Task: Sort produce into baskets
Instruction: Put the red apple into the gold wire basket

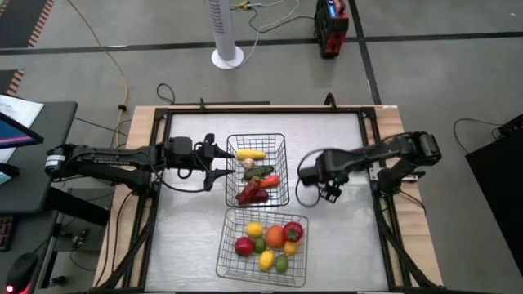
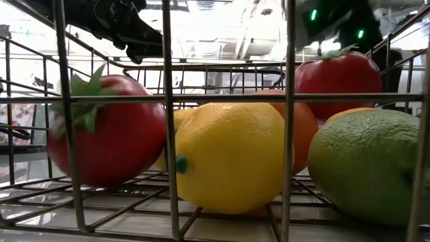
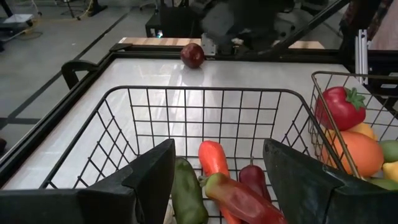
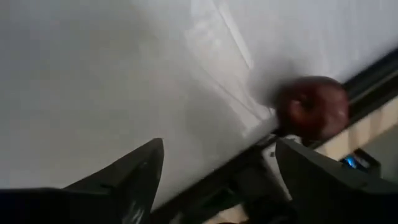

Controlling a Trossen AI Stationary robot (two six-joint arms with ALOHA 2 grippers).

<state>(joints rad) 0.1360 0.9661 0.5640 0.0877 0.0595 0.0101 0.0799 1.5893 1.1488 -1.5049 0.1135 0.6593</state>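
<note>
Two wire baskets sit mid-surface, one behind the other. The far basket (image 1: 257, 170) holds the long pieces: a corn cob (image 1: 250, 153), a pale garlic (image 1: 248, 163), a dark green cucumber (image 1: 261, 172), an orange carrot (image 1: 270, 181) and a red chilli (image 1: 252, 193). The near basket (image 1: 261, 247) holds the round fruit: a red tomato (image 1: 292, 231), an orange (image 1: 275, 236), a yellow lemon (image 1: 254, 229), a second red tomato (image 1: 243, 246), limes and a second lemon (image 1: 265, 260).

The left hand (image 1: 226, 170) hovers at the far basket's left rim, its two fingers (image 3: 149, 177) part open and empty; in its wrist view the basket's wall and the chilli, carrot and cucumber lie directly ahead between the fingers.

The right hand (image 1: 328, 193) hangs over the bare surface (image 1: 343, 237) to the right of the baskets, well clear of both, fingers apart and holding nothing.

One dark red round fruit (image 3: 192, 55) lies alone on the surface near the right-hand edge frame, close under the right arm, outside either basket; the right wrist view shows it (image 4: 313, 107) just beside the dark frame rail.

From the low view, the near basket's wires stand across the tomato, lemon and lime.
</note>
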